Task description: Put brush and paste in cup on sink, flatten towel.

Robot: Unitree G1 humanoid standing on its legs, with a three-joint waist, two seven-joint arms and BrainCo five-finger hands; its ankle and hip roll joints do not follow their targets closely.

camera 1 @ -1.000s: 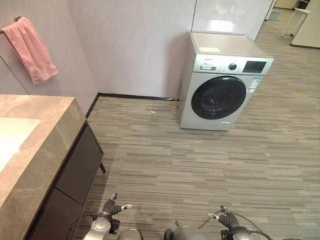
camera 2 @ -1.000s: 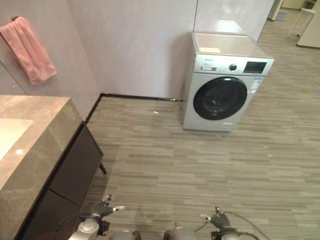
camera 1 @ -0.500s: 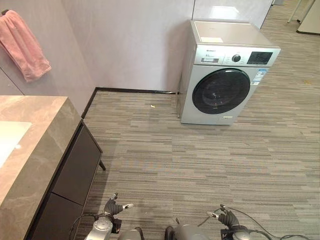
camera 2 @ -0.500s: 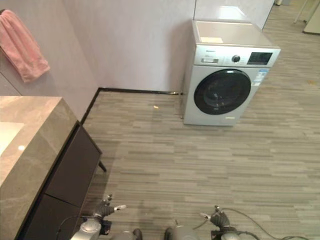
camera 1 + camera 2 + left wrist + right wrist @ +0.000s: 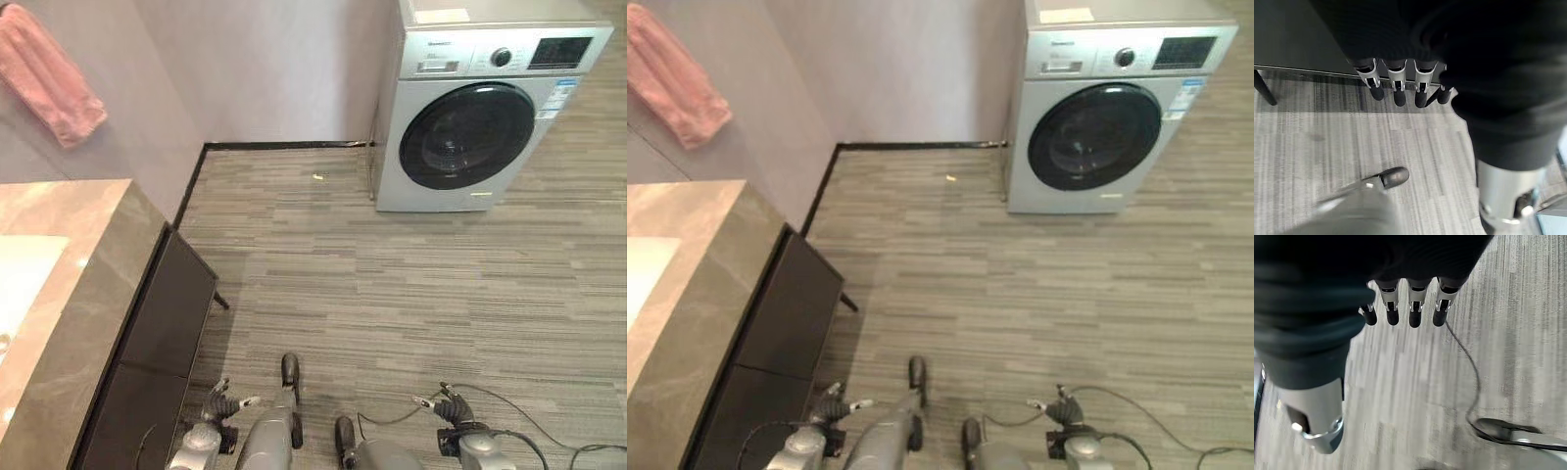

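Since the earlier frames the camera has tipped downward: the washing machine [image 5: 485,103] now sits at the top edge of the view. Both hands hang low over the striped floor [image 5: 411,284], the left hand [image 5: 223,406] beside the dark vanity cabinet [image 5: 162,338], the right hand [image 5: 446,409] well apart, each with relaxed, empty fingers. A pink towel [image 5: 49,83] hangs bunched on the wall above the stone counter [image 5: 93,284], its long axis slanting downward. Lettering on the machine's labels is too small to read.
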